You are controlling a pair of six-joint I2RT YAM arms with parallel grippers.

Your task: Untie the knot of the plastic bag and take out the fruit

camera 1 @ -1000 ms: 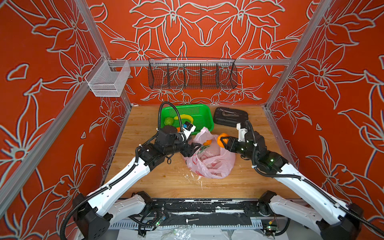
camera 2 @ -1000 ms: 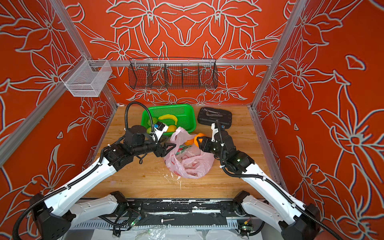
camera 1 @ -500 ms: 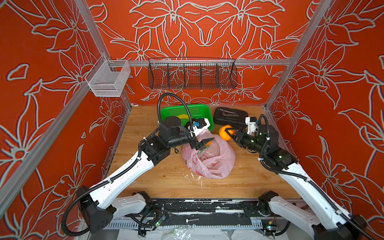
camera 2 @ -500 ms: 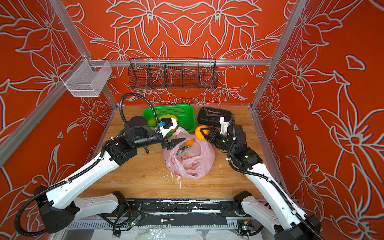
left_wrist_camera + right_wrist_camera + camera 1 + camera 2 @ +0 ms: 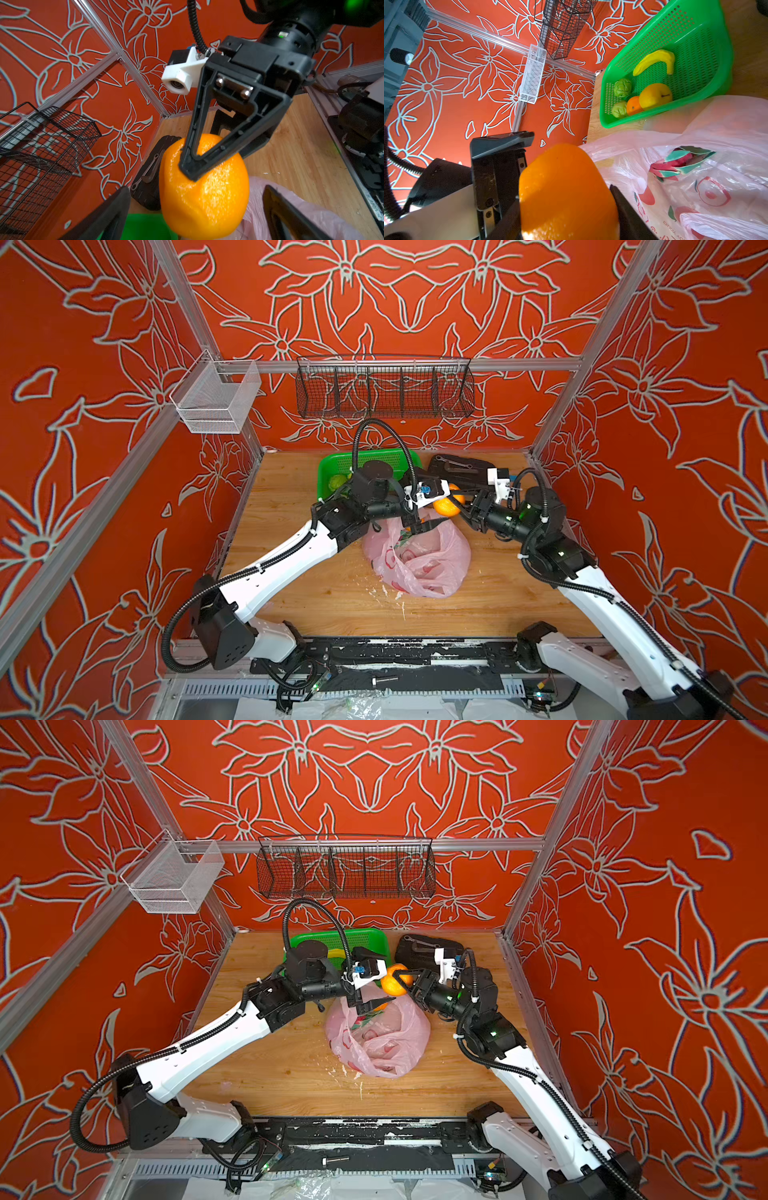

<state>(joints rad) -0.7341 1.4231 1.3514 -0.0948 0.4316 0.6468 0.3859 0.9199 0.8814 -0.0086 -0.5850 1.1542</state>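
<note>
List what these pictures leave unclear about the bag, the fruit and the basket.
- Plastic bag contents: crumpled film hides most in both top views; the right wrist view shows only a dragon fruit clearly.
- Green basket: left arm covers most in both top views.
- Knot: not discernible anywhere.

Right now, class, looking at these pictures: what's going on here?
The right gripper is shut on an orange, holding it in the air by the far edge of the plastic bag. The left gripper is wide open, its fingers either side of that orange, seemingly ready to take it. The bag lies open on the table with a dragon fruit inside. The green basket behind holds a banana, two green fruits, another orange and a yellow fruit.
</note>
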